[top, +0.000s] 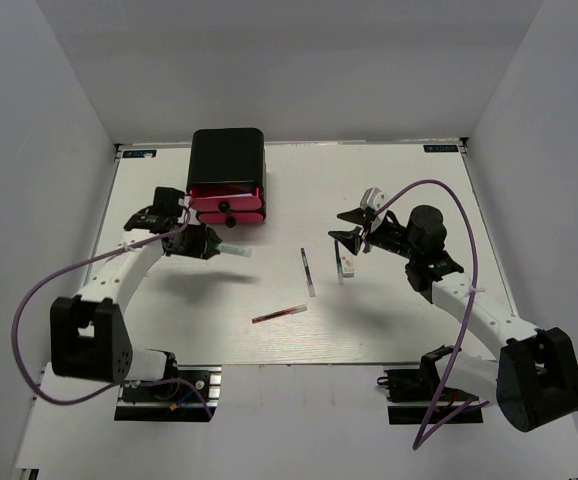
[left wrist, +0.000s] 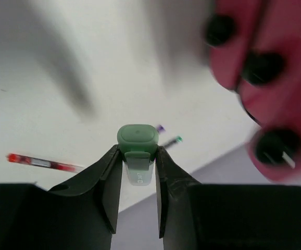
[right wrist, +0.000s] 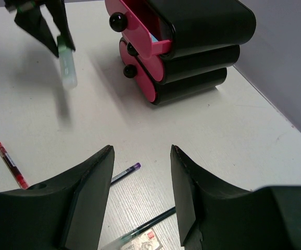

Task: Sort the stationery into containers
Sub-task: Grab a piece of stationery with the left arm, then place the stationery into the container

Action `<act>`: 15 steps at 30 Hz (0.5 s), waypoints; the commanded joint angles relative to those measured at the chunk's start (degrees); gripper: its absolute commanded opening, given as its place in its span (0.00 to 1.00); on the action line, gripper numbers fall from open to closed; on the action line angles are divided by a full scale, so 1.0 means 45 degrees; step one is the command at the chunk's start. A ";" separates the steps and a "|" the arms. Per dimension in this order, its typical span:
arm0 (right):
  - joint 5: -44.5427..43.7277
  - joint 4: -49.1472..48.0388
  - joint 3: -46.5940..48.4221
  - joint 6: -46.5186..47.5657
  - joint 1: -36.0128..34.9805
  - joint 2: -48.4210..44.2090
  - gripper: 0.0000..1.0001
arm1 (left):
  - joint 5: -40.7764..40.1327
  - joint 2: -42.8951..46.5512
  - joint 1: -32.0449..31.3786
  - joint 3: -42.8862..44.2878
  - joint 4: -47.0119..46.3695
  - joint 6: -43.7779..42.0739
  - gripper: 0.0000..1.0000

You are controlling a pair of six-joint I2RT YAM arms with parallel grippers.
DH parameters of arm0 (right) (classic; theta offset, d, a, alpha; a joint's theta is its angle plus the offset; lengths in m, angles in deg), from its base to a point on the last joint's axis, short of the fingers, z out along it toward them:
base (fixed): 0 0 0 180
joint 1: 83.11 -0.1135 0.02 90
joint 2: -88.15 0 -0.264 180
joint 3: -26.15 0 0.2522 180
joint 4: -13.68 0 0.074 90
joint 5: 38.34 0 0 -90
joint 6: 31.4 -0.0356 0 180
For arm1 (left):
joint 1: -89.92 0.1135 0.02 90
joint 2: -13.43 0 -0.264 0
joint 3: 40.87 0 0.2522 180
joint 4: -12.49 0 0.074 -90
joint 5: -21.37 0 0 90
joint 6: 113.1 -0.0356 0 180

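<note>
Three pink-red drawers (top: pixel 227 207) sat in a black box (top: pixel 227 155) at the table's (top: pixel 399 320) eleven o'clock; the top drawer (right wrist: pixel 135 28) stood pulled out, a light-blue sliver (right wrist: pixel 153 37) inside. At their six o'clock the left claw (top: pixel 212 245) clamped a green marker (top: pixel 235 250). The right claw (right wrist: pixel 141 151), at four o'clock, stood apart, empty.

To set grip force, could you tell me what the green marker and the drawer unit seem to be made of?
The green marker: likely plastic, an opaque matte cap with rounded moulded edges over a paler, translucent-looking barrel. The drawer unit: its black shell looks like smooth semi-gloss plastic, with soft highlights on rounded corners; the pink-red drawers and glossy black knobs seem moulded plastic too.
</note>
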 commanded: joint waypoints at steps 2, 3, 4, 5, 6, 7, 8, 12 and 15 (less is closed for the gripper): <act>0.0271 -0.0437 -0.0050 -0.0128 0.0041 -0.0205 0.53 | 0.0331 0.1708 -0.0046 0.1291 0.0279 -0.0685 0.00; 0.0291 -0.0438 -0.0050 -0.0147 0.0040 -0.0224 0.53 | 0.0331 0.1709 -0.0046 0.1737 0.0453 -0.0686 0.00; 0.0310 -0.0438 -0.0030 -0.0147 0.0040 -0.0186 0.53 | 0.0331 0.1825 -0.0046 0.1935 0.0454 -0.0686 0.00; 0.0330 -0.0438 -0.0049 -0.0147 0.0002 -0.0147 0.53 | 0.0447 0.1826 -0.0046 0.2111 0.0454 -0.0686 0.00; 0.0311 -0.0419 -0.0011 -0.0147 0.0001 -0.0146 0.53 | 0.0448 0.1826 -0.0046 0.2442 0.0300 -0.0686 0.00; 0.0330 -0.0438 -0.0010 -0.0147 0.0021 -0.0185 0.53 | 0.0332 0.1826 -0.0046 0.2580 0.0124 -0.0686 0.00; 0.0350 -0.0438 -0.0030 -0.0147 0.0021 -0.0185 0.53 | 0.0331 0.1555 -0.0046 0.2756 0.0122 -0.0532 0.00; 0.0369 -0.0341 -0.0049 -0.0070 0.0040 -0.0282 0.53 | 0.0194 0.0814 -0.0046 0.3886 -0.0462 -0.0257 0.00; 0.0292 -0.0262 -0.0127 0.0028 0.0060 -0.0438 0.53 | 0.0057 0.0111 0.0071 0.4650 -0.0697 -0.0004 0.00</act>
